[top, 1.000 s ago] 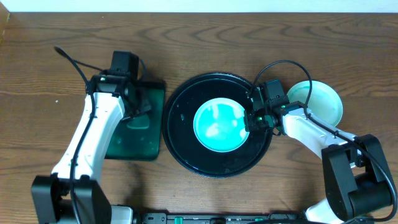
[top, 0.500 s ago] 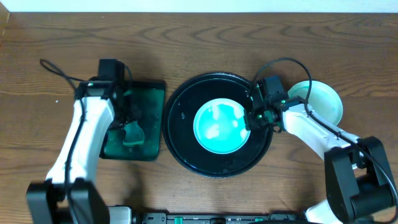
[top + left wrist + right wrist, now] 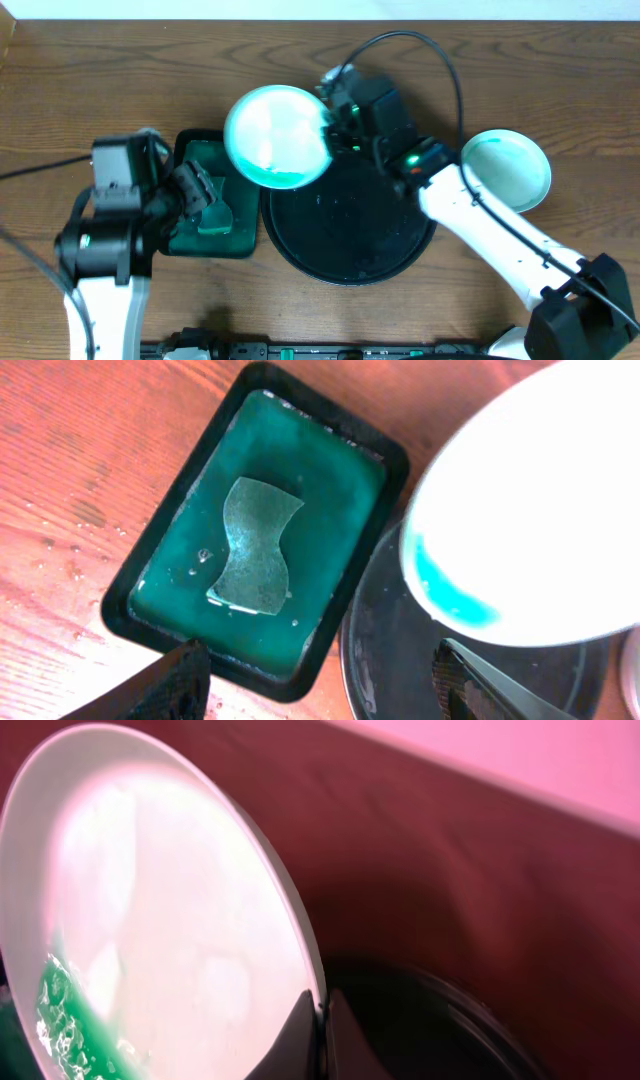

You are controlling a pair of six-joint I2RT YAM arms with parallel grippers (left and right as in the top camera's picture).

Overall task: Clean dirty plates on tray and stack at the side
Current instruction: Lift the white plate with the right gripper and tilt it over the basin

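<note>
My right gripper point(image 3: 330, 126) is shut on the rim of a white plate point(image 3: 277, 135) and holds it in the air, tilted, above the gap between the two trays. Teal liquid pools at the plate's low edge point(image 3: 455, 590). In the right wrist view the fingers point(image 3: 322, 1015) pinch the plate's point(image 3: 150, 910) edge. The round black tray point(image 3: 350, 225) below carries no plate. A second plate point(image 3: 506, 170) lies on the table to the right of it. My left gripper point(image 3: 195, 195) hangs open over the green tray, holding nothing; the left wrist view shows its fingertips point(image 3: 185, 670) wide apart.
A dark green rectangular tray point(image 3: 215, 235) with green water sits left of the black tray. A pale curved sponge piece point(image 3: 255, 545) lies in it. Water drops speckle the wooden table point(image 3: 70, 550) beside it. A black cable point(image 3: 420, 50) loops over the far side.
The right arm has lifted the plate off the black tray, up and to the left, and tilted it. The left gripper has opened and drawn back toward the near left.
</note>
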